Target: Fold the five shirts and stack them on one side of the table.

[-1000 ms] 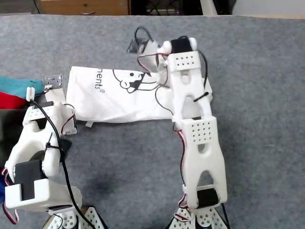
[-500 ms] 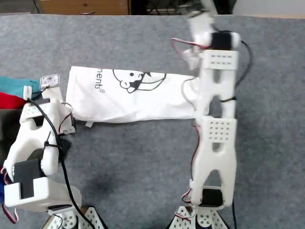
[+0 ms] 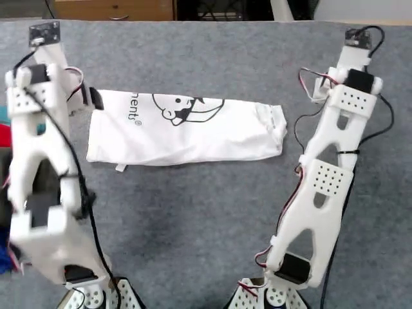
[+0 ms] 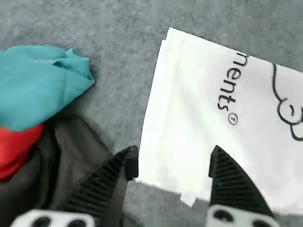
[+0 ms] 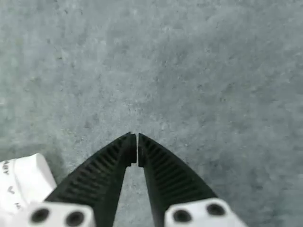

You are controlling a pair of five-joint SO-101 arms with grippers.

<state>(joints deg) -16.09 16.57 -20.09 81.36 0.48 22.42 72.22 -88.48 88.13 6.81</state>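
Observation:
A white shirt (image 3: 187,129) with a black cartoon print lies folded into a long strip across the far middle of the grey table. My left gripper (image 4: 173,155) hangs open over the strip's left end (image 4: 189,118), one finger on each side of its near corner; the high view shows it at that end (image 3: 91,98). A teal shirt (image 4: 38,80), a red shirt (image 4: 16,146) and a dark shirt (image 4: 66,156) lie bunched just left of the strip. My right gripper (image 5: 133,138) is shut on nothing above bare cloth, with its arm (image 3: 335,148) right of the shirt.
Grey cloth (image 3: 193,219) covers the whole table, bare in front of the white shirt. A wooden cabinet (image 3: 116,8) stands behind the far edge. A strip of red shirt (image 3: 4,135) shows at the left edge beside the left arm (image 3: 38,148).
The right arm swung off the white shirt to the far right, uncovering the strip's right end. The left arm stretched from the near left up to the strip's left end.

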